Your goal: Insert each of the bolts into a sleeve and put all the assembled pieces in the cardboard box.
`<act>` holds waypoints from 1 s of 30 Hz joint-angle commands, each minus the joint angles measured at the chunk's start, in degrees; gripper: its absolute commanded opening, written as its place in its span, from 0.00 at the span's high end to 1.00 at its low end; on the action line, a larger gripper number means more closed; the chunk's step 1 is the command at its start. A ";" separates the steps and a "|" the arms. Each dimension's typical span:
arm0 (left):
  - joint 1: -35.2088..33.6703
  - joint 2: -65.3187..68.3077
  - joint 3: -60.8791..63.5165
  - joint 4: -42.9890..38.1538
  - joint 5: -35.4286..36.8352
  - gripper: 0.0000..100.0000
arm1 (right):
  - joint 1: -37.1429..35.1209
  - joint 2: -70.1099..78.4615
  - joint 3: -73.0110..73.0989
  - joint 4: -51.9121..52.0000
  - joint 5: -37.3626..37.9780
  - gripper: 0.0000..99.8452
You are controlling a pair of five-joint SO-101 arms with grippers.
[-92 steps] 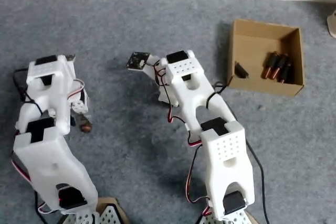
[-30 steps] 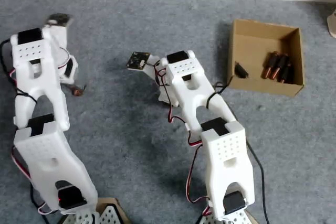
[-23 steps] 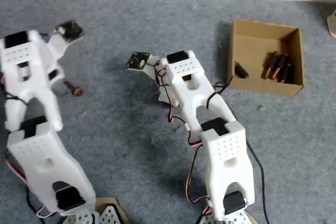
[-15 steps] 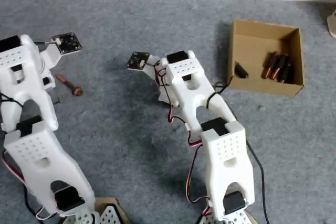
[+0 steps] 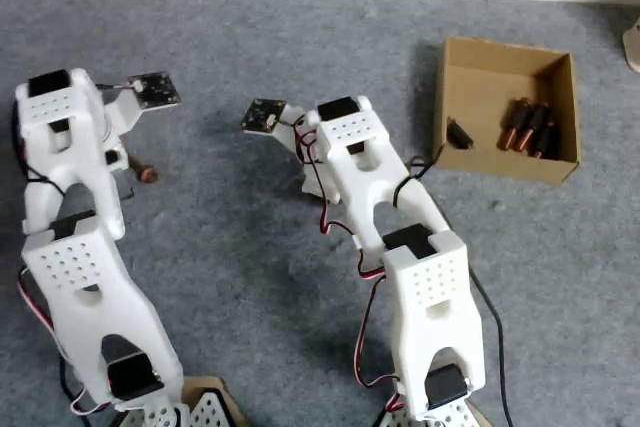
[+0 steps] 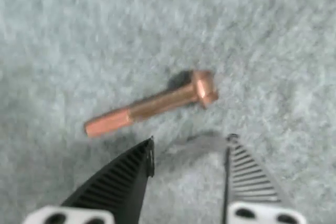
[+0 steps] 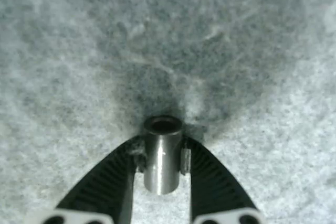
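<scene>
The right gripper [image 7: 161, 155] clasps a short metal sleeve [image 7: 163, 162], its two black ribbed jaws pressed against opposite sides of the tube. The sleeve's open end, a dark round bore, faces up toward the camera. A dark shadow [image 7: 152, 95] lies on the carpet just beyond the sleeve's mouth, and pale, mottled pile spreads out around it.
</scene>
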State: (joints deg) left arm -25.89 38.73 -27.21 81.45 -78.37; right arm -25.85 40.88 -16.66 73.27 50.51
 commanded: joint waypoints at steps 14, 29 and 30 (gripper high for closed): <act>2.86 -1.27 -7.60 -9.67 5.27 0.99 | 0.31 0.92 2.15 0.04 -0.44 0.99; 2.42 -1.10 -7.25 -5.63 91.69 0.99 | 0.31 0.92 2.15 0.04 -0.44 0.99; 2.68 -1.45 -7.25 -2.81 94.68 0.99 | 0.31 0.92 2.15 0.04 -0.44 0.99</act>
State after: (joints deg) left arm -24.48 38.81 -31.60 74.07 5.85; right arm -25.85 40.88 -16.66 73.27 50.51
